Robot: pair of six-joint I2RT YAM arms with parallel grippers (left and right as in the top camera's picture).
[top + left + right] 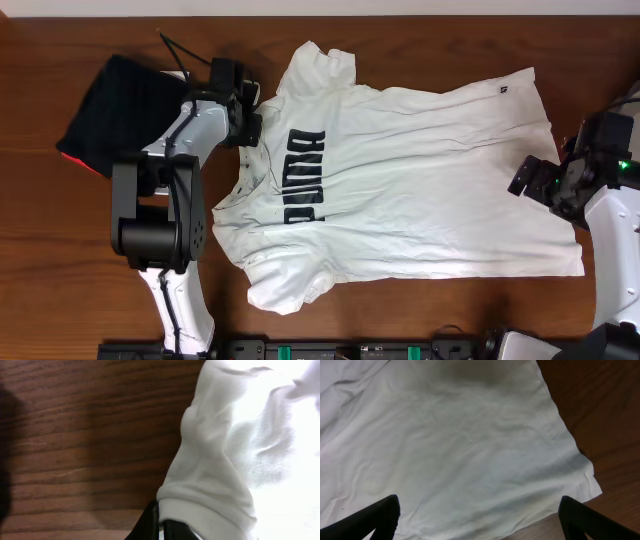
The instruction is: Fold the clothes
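The white T-shirt [430, 200] bears bold black "PUMA" lettering [305, 175] across its chest, just below the collar, and it reads sideways from overhead. A small dark tag [500, 89] near the shirt's hem is too small to read.

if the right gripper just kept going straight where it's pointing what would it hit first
The white T-shirt, near its hem corner. The right gripper points straight at it, open; how much gap is left is hard to judge.
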